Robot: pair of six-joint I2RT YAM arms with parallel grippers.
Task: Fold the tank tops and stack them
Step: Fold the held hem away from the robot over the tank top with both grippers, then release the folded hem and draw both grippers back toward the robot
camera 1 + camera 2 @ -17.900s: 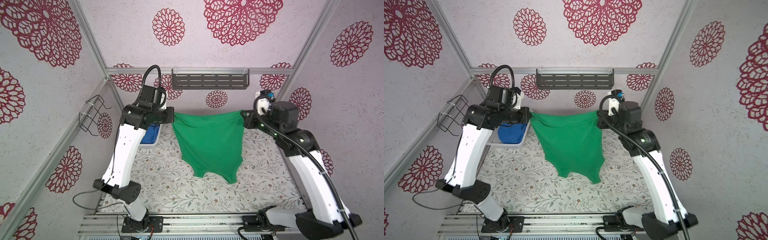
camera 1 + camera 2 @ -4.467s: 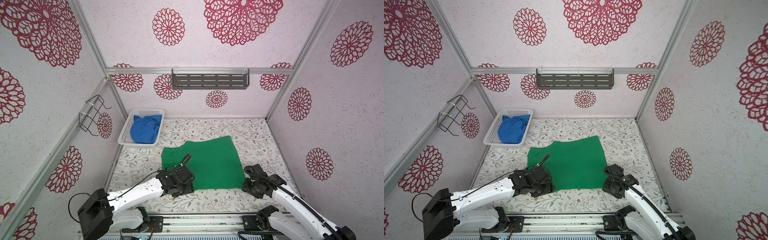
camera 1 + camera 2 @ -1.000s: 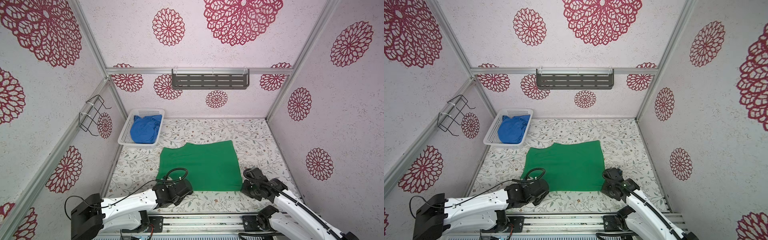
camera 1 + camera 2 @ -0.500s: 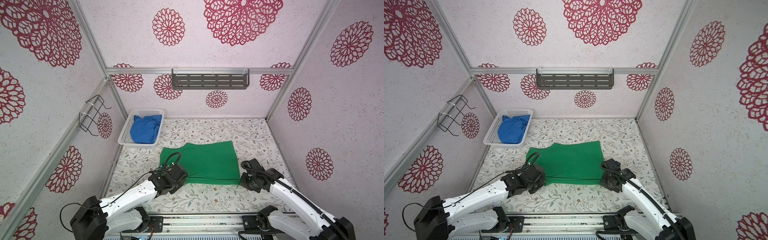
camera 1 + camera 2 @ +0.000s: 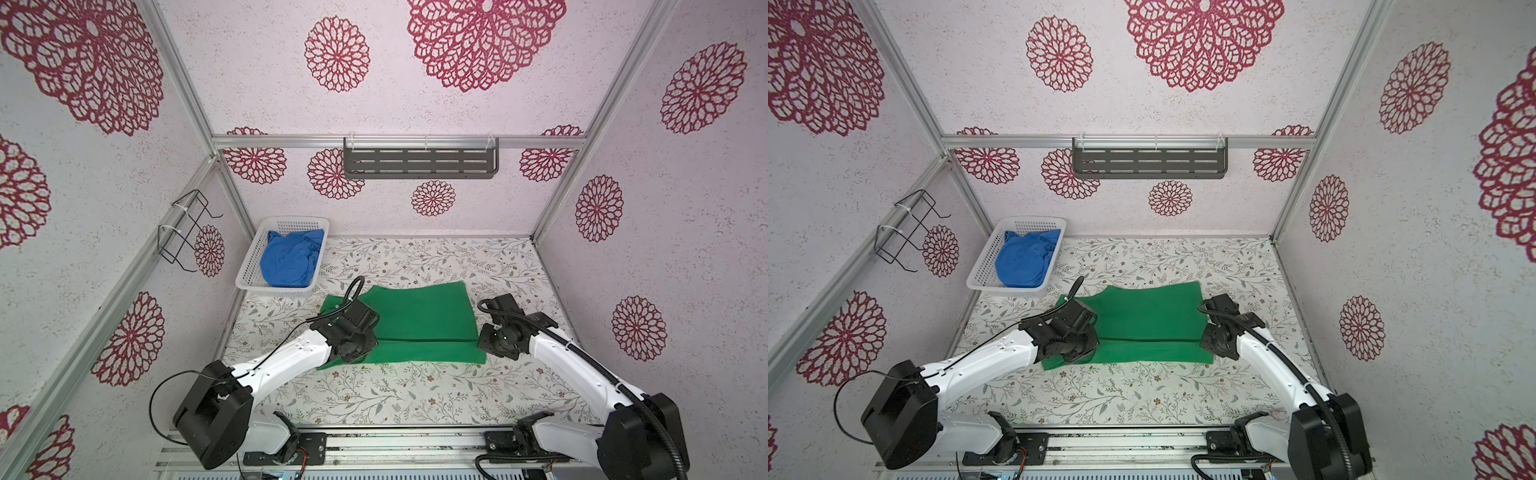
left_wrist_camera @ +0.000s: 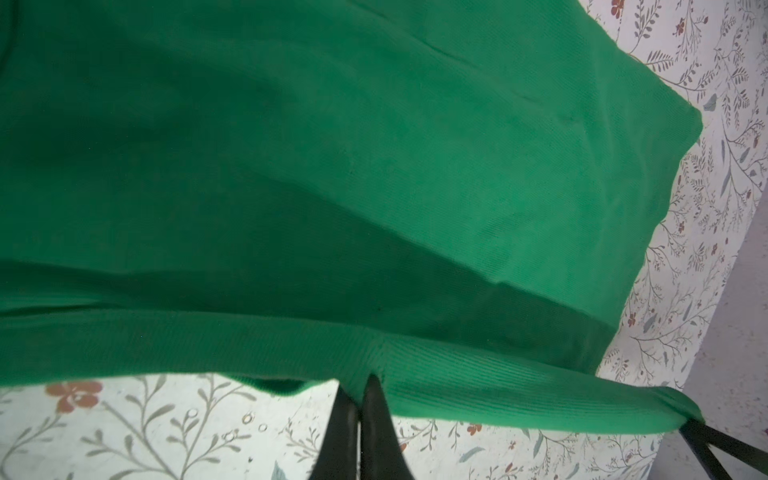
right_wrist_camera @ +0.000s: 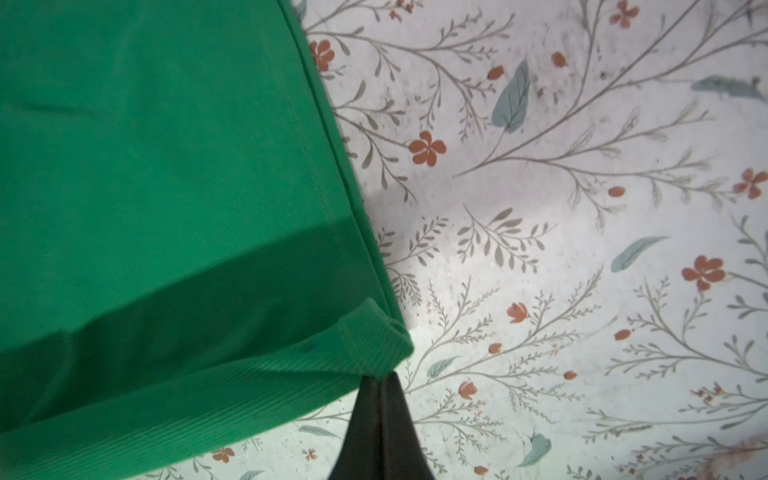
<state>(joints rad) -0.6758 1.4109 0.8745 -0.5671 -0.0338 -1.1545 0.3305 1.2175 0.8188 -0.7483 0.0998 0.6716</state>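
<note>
Folded rearward, green tank top (image 5: 424, 316) lies crosswise, edge pinched by left end effector (image 6: 365, 381) and right end effector (image 7: 381, 377).

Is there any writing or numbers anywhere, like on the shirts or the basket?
No text can be read anywhere. The green tank top, blue tank top and white basket are plain; the walls and table cover show only flower patterns.

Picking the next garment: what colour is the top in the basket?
Royal blue; that tank top shows best in a top view.
</note>
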